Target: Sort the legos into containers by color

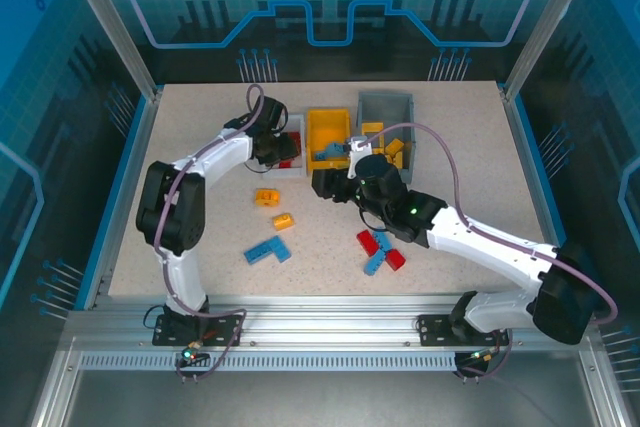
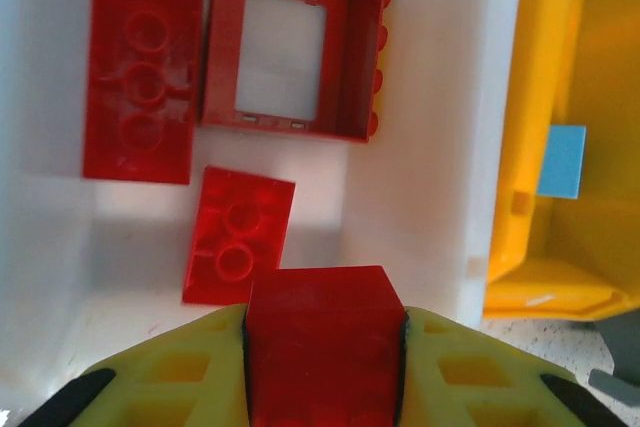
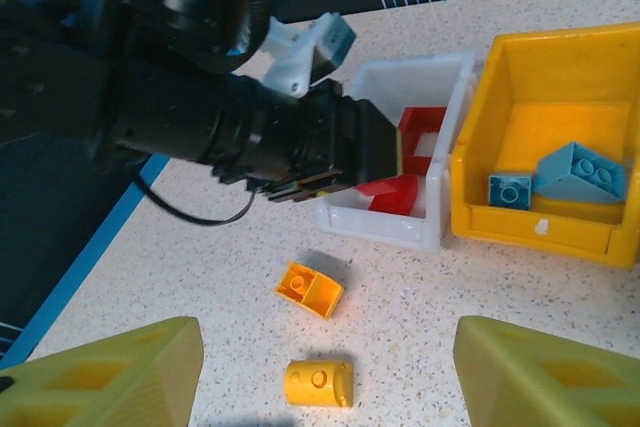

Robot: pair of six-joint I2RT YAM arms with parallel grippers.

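My left hand (image 2: 322,323) is clenched on one red brick (image 2: 322,357). The brick's long axis runs toward 12 o'clock in the left wrist view, and I hold it over the near edge of the white bin (image 2: 440,147).

That bin holds three red pieces. A flat brick (image 2: 140,77) lies at 10 o'clock with its long axis from 12 to 6. An open frame (image 2: 360,47) lies at 12 with its opening facing up and its studs pointing to 3. A smaller brick (image 2: 238,237) sits just ahead of my fingers (image 2: 170,372), leaning toward 1.

There are three bins in a row on the bench (image 1: 200,147). The yellow bin (image 1: 322,122) stands at 3 o'clock of the white one, and the grey bin (image 1: 385,105) at 3 o'clock of the yellow. Two blue bricks (image 3: 580,172) lie in the yellow bin. The grey bin holds orange-yellow bricks (image 1: 392,147) that I cannot count.

My right hand (image 3: 325,347) is released, its fingers wide apart with nothing gripped. Two orange bricks (image 3: 310,289) lie loose on the bench at 6 to 7 o'clock of the white bin. The nearer one (image 3: 318,383) has its long axis from 9 to 3.

In the top view, one blue L-shaped piece (image 1: 268,251) lies at 6 o'clock of them. A small red-and-blue cluster (image 1: 380,250) sits at 5 o'clock of the yellow bin.
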